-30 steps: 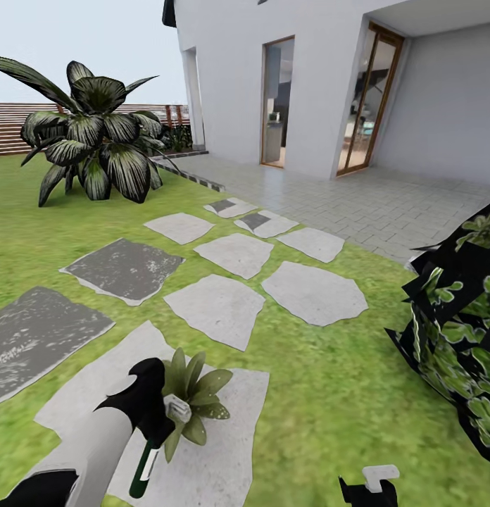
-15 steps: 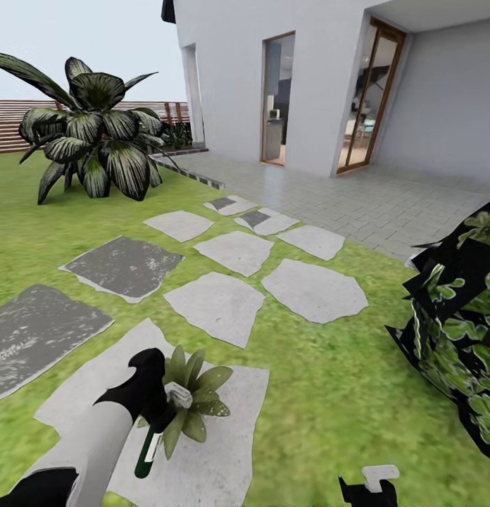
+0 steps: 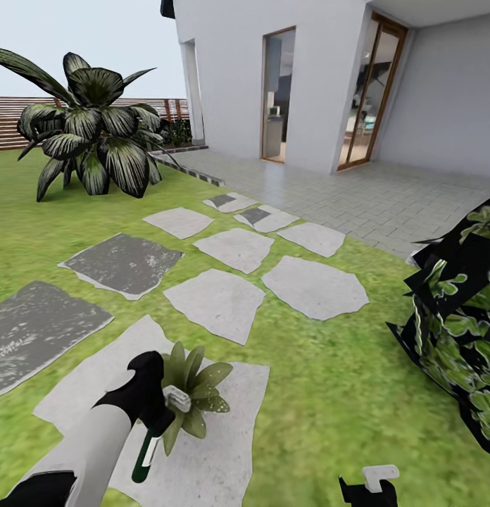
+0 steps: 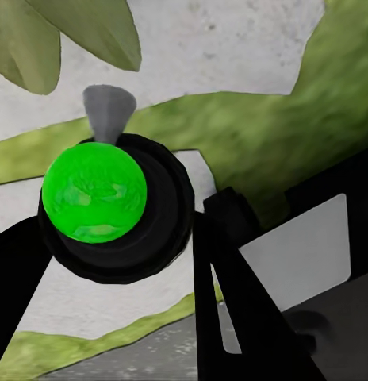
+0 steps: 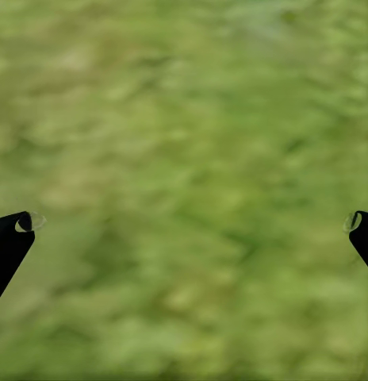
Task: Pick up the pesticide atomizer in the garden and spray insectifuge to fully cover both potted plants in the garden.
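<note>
Two grippers in play. Left gripper (image 3: 157, 408) sits low in the head view, jaws clamped on the pesticide atomizer (image 3: 148, 442). Bottle long axis runs tilted: dark green base (image 3: 139, 468) down toward the robot, green and black spray head (image 3: 177, 401) up and away, nozzle aimed at the potted plant (image 3: 196, 391) right against it. Left wrist view looks along the bottle: bright green round end (image 4: 93, 190) in a black ring, grey nozzle tip (image 4: 109, 111) sticking out past it toward pale leaves (image 4: 69, 36). Right gripper (image 5: 184, 226) shows black fingertips (image 5: 13, 234) at both edges of its wrist view, jaws wide apart, nothing between, blurred lawn beneath. White part of it (image 3: 379, 477) pokes in at the head view's bottom edge.

Plant rosette stands on a big pale stepping slab (image 3: 224, 451), close to the slab's far edge. Grass (image 3: 329, 394) open to the right of the slab, up to a dark-leaved bush (image 3: 463, 338) crowding the right edge. Further out, more slabs (image 3: 217, 303) spread over the lawn with grass gaps, two dark ones (image 3: 122, 264) on the left. Beyond: large dark-leaved plant (image 3: 97, 134) far left, paved patio (image 3: 357, 197), white house wall (image 3: 231, 70) with glass doors (image 3: 277, 98), brown slatted fence (image 3: 13, 123) at the back.
</note>
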You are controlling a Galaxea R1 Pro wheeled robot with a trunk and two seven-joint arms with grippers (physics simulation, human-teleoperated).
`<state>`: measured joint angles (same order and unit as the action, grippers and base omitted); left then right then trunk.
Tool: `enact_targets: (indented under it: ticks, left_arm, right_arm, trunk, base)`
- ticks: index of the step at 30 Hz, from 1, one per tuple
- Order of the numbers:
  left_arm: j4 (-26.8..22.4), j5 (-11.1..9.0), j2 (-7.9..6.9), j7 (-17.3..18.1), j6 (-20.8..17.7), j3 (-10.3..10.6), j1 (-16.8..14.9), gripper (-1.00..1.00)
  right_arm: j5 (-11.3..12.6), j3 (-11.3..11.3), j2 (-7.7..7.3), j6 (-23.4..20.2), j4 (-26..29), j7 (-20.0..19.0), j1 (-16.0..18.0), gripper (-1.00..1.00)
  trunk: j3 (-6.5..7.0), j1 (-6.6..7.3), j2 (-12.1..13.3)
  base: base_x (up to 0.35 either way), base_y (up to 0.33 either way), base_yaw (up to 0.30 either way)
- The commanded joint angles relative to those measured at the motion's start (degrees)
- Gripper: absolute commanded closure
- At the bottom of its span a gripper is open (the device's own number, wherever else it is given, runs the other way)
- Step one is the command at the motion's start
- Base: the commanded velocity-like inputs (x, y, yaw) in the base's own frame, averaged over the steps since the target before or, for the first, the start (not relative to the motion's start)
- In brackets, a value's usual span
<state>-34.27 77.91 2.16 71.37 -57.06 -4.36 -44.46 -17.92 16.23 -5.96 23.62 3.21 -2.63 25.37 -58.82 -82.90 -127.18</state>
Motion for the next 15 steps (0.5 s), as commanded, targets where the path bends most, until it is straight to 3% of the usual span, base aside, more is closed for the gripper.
enact_targets:
  ticks: [1, 4, 9, 15]
  left_arm:
    - [-0.1, 0.6, -0.01, 0.5, -0.4, -0.4, -0.1, 1.00]
    - [-0.2, 0.6, 0.43, 0.5, -0.4, -0.6, -0.1, 1.00]
    - [-0.3, 0.5, 1.17, 0.5, -0.4, -0.5, -0.1, 1.00]
    - [-0.7, 0.5, 2.66, 0.5, -0.5, -0.2, -0.8, 1.00]
  right_arm:
    - [-0.3, 0.5, -0.01, 0.2, 0.0, -0.3, 0.0, -1.00]
    - [-0.3, 0.5, -0.01, 0.2, 0.0, -0.3, 0.0, -1.00]
    - [-0.3, 0.5, -0.01, 0.2, 0.0, -0.3, 0.0, -1.00]
    - [-0.3, 0.5, -0.01, 0.2, 0.0, -0.3, 0.0, -1.00]
  trunk:
    - [-0.05, 0.01, 0.0]
    - [-0.05, 0.01, 0.0]
    - [-0.05, 0.01, 0.0]
    - [-0.05, 0.01, 0.0]
  base:
    - [0.000, 0.000, 0.000]
    - [0.031, 0.000, 0.000]
    - [0.206, 0.000, 0.000]
    - [0.025, 0.000, 0.000]
